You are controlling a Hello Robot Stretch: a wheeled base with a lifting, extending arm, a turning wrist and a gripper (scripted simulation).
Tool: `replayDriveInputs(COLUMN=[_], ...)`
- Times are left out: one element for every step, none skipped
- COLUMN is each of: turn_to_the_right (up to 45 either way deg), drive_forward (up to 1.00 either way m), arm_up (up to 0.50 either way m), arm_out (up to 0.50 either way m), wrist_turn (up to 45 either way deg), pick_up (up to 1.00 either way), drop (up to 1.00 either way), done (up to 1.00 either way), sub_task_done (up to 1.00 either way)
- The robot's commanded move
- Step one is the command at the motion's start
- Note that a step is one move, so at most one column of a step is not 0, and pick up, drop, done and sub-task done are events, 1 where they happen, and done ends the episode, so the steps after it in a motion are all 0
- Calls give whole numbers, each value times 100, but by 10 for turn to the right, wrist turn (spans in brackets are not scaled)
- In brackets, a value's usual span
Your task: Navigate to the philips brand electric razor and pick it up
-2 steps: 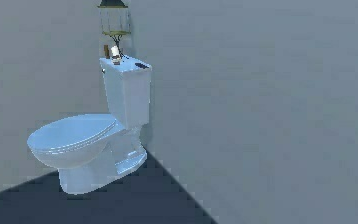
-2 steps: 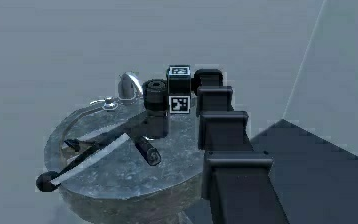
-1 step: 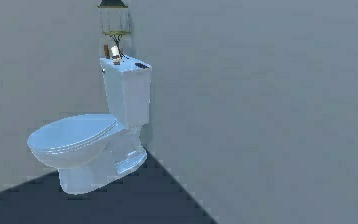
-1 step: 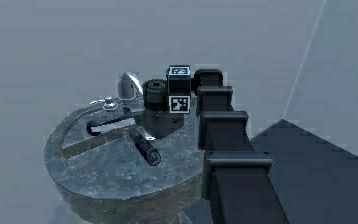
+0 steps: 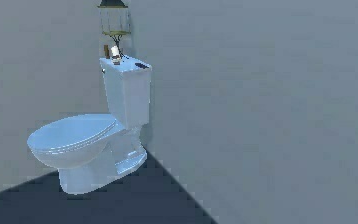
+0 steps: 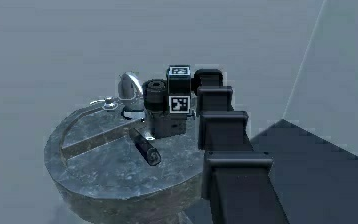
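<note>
Grey walls, one toilet (image 5: pixel 87 145), one round stone bench (image 6: pixel 77 165), one silver dome (image 6: pixel 130 92), one dark stubby cylinder (image 6: pixel 147 150) lying on it near my tool (image 6: pixel 155 128), whose grip and load I cannot tell.

The forward view's top edge cuts off a caged fixture (image 5: pixel 113 12); items (image 5: pixel 114 50) on the toilet tank (image 5: pixel 127 95) are indistinct.

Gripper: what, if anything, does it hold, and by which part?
Cannot tell: a dark cylinder lies on the round top at the gripper.
</note>
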Motion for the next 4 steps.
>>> replayDriveInputs(turn_to_the_right=[0,0,0,0], drive_forward=[0,0,0,0], arm_up=[-20,0,10,0], arm_out=[0,0,0,0], wrist_turn=[0,0,0,0], pick_up=[0,100,0,0], drop=[0,0,0,0], done=[0,0,0,100], sub_task_done=[0,0,0,0])
